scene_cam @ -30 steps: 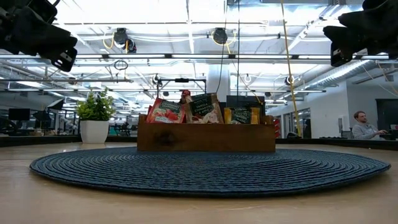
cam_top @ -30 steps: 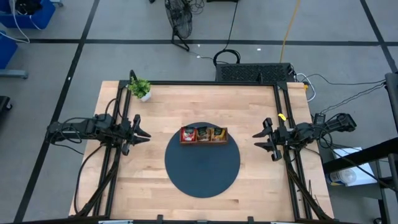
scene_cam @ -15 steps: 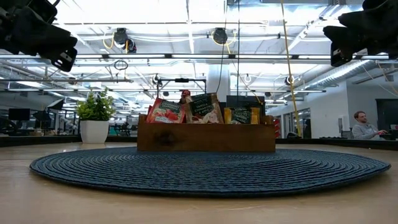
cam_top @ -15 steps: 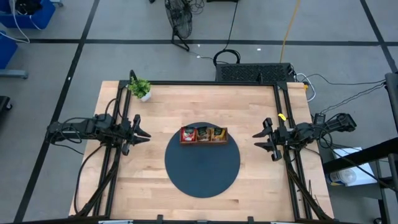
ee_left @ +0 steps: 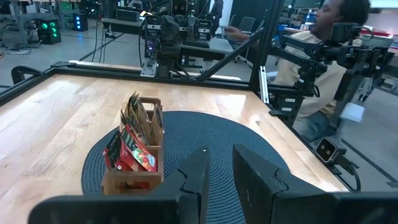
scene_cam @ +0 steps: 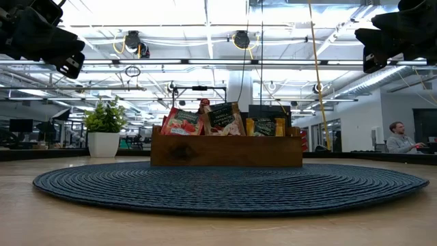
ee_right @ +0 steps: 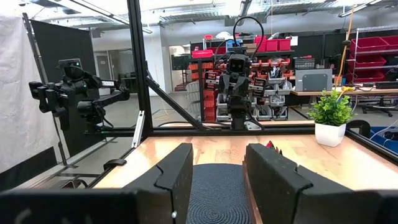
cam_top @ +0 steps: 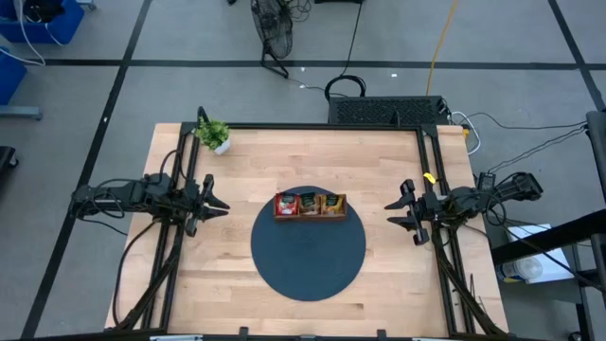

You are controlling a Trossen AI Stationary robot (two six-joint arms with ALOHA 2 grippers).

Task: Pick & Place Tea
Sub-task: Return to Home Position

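High view: the tea sachets (cam_top: 309, 203) stand in the wooden tray (cam_top: 311, 216) on the round dark mat (cam_top: 308, 256) at mid-table. The left gripper (cam_top: 218, 203) hangs near the left table edge and the right gripper (cam_top: 396, 212) near the right edge, both well apart from the tray. Both grippers' fingers are parted and hold nothing.

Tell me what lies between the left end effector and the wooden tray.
From the left end effector to the wooden tray: only bare table, then the edge of the dark round mat, per the high view.
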